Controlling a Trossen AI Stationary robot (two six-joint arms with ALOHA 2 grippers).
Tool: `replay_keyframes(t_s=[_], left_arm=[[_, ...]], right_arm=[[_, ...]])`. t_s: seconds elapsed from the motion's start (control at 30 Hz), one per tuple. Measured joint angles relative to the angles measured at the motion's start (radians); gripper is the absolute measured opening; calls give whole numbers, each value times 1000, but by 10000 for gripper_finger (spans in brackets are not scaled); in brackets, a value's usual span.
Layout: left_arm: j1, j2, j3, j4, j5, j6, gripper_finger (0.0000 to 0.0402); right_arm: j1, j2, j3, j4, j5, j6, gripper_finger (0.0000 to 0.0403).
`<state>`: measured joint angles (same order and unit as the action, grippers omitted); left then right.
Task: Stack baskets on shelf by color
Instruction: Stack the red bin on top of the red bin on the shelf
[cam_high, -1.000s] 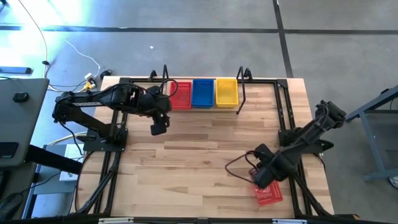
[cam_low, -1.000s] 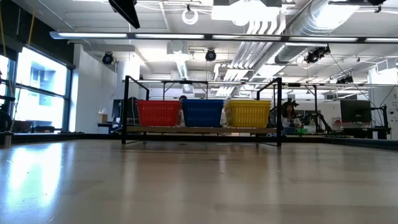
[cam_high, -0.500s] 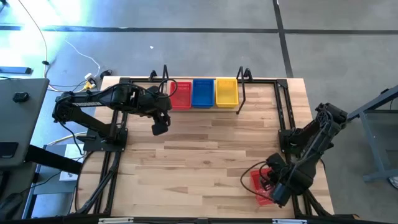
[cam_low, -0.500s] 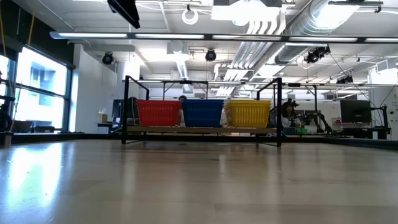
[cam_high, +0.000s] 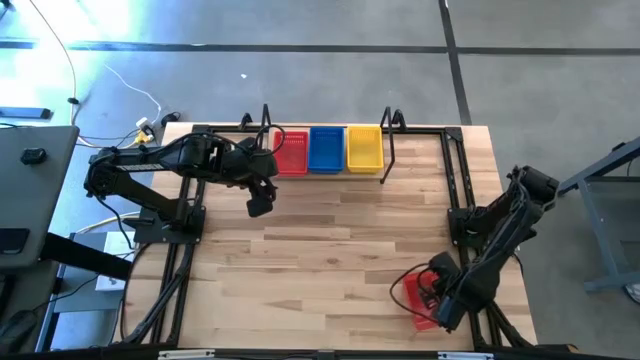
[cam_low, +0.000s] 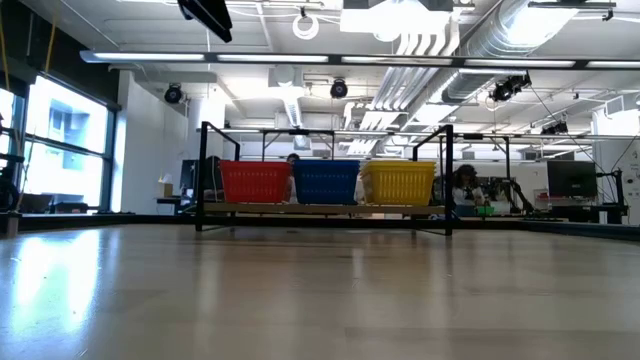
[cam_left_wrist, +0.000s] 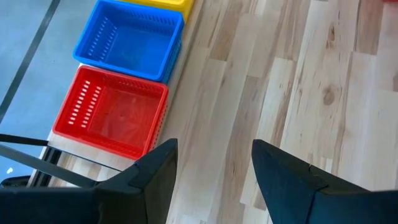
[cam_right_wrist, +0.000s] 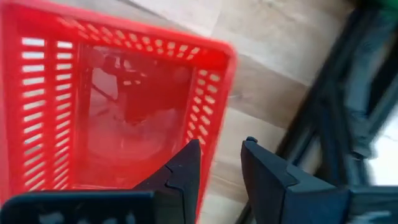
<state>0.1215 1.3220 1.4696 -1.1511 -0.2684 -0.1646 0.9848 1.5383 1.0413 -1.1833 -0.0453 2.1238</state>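
The shelf (cam_high: 395, 160) stands at the table's far edge and carries a red basket (cam_high: 291, 152), a blue basket (cam_high: 327, 149) and a yellow basket (cam_high: 364, 147) side by side; the low view shows them resting on the plank (cam_low: 325, 208). One more red basket (cam_high: 414, 292) lies on the table near the near right corner. My right gripper (cam_high: 441, 308) hangs over that basket's right side, its fingers (cam_right_wrist: 222, 146) a little apart astride the side wall. My left gripper (cam_high: 258, 207) hovers open above the table in front of the shelf's red basket (cam_left_wrist: 109, 115). My right gripper comes at the lone red basket from above, one finger (cam_right_wrist: 186, 168) over the inner side of its side wall (cam_right_wrist: 208, 124) and the other (cam_right_wrist: 264, 171) outside it. Bare wood shows between wall and outer finger. Whether either finger touches the wall I cannot tell.
Black frame tubes (cam_high: 465, 215) run along the table's right side close to the lone basket, and more (cam_high: 180, 260) run along the left. The middle of the wooden tabletop (cam_high: 330, 240) is bare. A black cable (cam_high: 398, 285) loops beside the basket.
My right gripper has swung toward the table's near right corner, from over the lone red basket's far left part to its right side, and is still moving. The shelf baskets have kept still.
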Motion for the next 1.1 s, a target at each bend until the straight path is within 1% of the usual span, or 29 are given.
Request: replay_keyframes(t_s=[0.3, 0.4, 0.53, 0.57, 0.67, 0.77, 0.87, 1.1], left_arm=[[0, 0, 0, 0, 0, 0, 196], [0, 0, 0, 0, 0, 1, 196], [0, 0, 0, 0, 0, 0, 196], [0, 0, 0, 0, 0, 0, 196], [-8, 0, 0, 2, 0, 0, 196], [-25, 0, 0, 10, 0, 0, 196], [-48, 0, 0, 27, 0, 0, 196], [-114, 0, 0, 106, -1, 0, 195]], right_arm=[[-3, 0, -125, 179, -64, 27, 100], [-9, 0, -139, 208, -70, 38, 74], [-25, 0, -139, 226, -65, 62, 14], [-32, -1, -139, 232, -64, 67, 8], [-61, -1, -139, 256, -59, 67, 14], [-95, -1, -124, 272, 5, 59, 4], [-142, -1, -83, 266, 87, 44, 4], [-276, -1, 32, 201, 233, -91, 1]])
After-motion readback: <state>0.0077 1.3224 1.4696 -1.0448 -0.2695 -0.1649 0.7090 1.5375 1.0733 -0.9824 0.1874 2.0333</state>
